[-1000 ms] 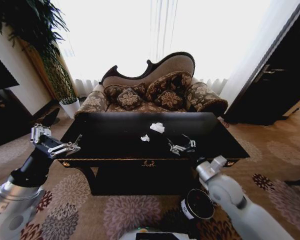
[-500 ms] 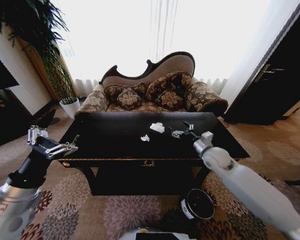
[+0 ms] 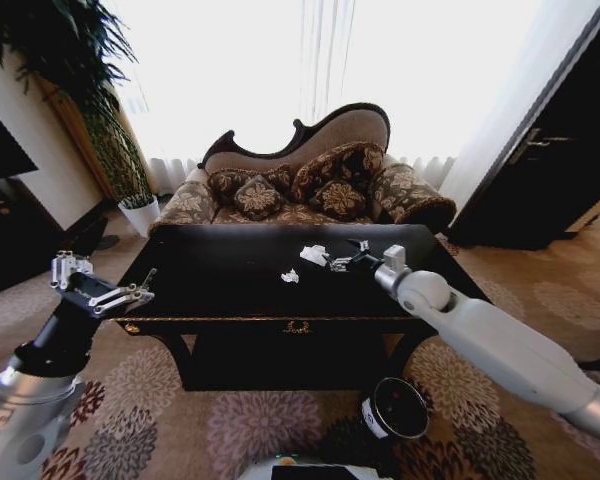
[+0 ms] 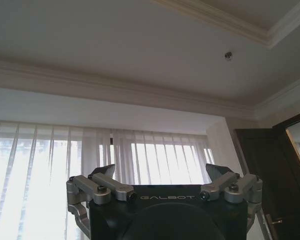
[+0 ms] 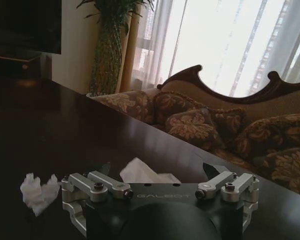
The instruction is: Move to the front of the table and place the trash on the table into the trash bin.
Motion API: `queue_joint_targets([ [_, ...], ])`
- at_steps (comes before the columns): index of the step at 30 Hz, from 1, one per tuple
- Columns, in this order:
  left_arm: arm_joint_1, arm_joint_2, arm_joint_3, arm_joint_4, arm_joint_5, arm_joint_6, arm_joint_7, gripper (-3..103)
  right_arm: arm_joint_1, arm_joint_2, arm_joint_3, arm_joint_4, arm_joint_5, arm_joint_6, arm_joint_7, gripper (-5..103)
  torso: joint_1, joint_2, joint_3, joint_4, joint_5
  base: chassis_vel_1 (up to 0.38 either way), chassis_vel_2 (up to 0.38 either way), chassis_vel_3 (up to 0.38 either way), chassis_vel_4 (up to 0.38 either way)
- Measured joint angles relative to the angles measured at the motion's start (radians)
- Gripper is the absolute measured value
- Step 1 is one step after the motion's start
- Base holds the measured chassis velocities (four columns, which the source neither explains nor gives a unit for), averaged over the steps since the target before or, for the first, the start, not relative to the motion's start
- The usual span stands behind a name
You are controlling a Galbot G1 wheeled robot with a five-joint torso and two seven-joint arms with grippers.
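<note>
The right end effector (image 3: 342, 262) is held low over the glossy black desk (image 3: 230, 290), its fingers spread apart with nothing between them. The larger crumpled paper wad (image 3: 315, 255) lies just beside the fingertips, on the side toward the robot's left and slightly toward the sofa (image 3: 310, 190). In the right wrist view the same wad (image 5: 147, 174) is seen straight ahead, framed between the two open fingers, and no contact can be made out. The wad has no marked long axis, so the approach line is judged to matter more than any turning of the wrist. A smaller paper scrap (image 3: 290, 276) rests farther to the left and nearer the front edge, and it appears off to one side in the wrist view (image 5: 38, 192). The left end effector (image 3: 120, 296) is held off the desk's left front corner, open and empty, and well apart from both pieces, so the right arm is clearly the nearer one. The black trash bin (image 3: 396, 408) stands on the patterned carpet (image 3: 250, 425) below the desk's front edge, on the robot's right.
</note>
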Motion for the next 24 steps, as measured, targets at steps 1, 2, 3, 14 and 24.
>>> queue_joint_targets([
  [1,0.000,0.001,-0.003,0.001,-0.001,-0.002,0.000,100,0.039,0.023,-0.027,-0.016,0.007,-0.025,-0.001,100,0.000,0.000,0.000,0.0001,0.0000,0.000,0.000,0.000,0.000],
  [2,0.000,0.001,-0.003,0.001,-0.001,-0.002,0.000,100,0.039,0.023,-0.027,-0.016,0.007,-0.025,-0.001,100,0.000,0.000,0.000,0.0001,0.0000,0.000,0.000,0.000,0.000],
  [3,-0.001,0.002,-0.004,0.004,-0.002,-0.002,0.000,100,0.072,0.045,-0.050,-0.032,0.018,-0.051,-0.001,100,0.000,0.000,0.000,0.0002,0.0000,0.000,0.000,0.000,0.000],
  [14,-0.002,0.003,-0.008,0.020,0.002,-0.005,0.000,100,0.173,0.134,-0.135,-0.150,0.055,-0.147,-0.009,100,0.000,0.000,0.000,-0.0001,0.0000,0.000,0.000,0.000,0.000],
  [24,-0.002,0.009,-0.008,0.027,0.004,-0.005,0.001,100,0.177,0.161,-0.138,-0.232,0.041,-0.173,-0.022,100,0.000,0.000,0.000,0.0000,0.0001,0.000,0.000,0.000,0.000],
])
